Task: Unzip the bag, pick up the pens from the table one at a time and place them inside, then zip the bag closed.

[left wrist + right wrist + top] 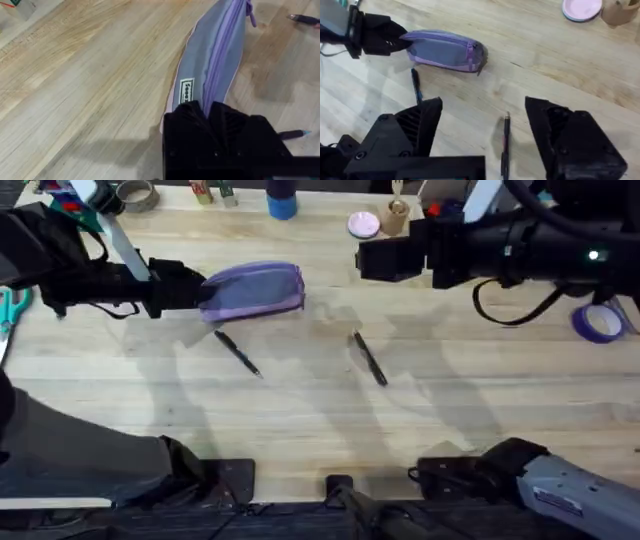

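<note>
The lavender bag (255, 288) lies at the back left of the table (300, 420), its zipper closed and the pull at the right end (470, 52). My left gripper (190, 287) is shut on the bag's left end, and its black fingers (192, 117) pinch the fabric (210, 55). One black pen (238, 353) lies in front of the bag. A second pen (370, 358) lies near the middle. My right gripper (365, 260) hovers open at the back, right of the bag, its fingers (427, 120) spread behind the second pen (506, 145).
A purple tape roll (600, 321) sits at the right edge and teal scissors (10, 308) at the left edge. A pink lid (363, 224), a brown cup (395, 218), a blue bottle (282, 200) and a tape roll (137, 195) line the back.
</note>
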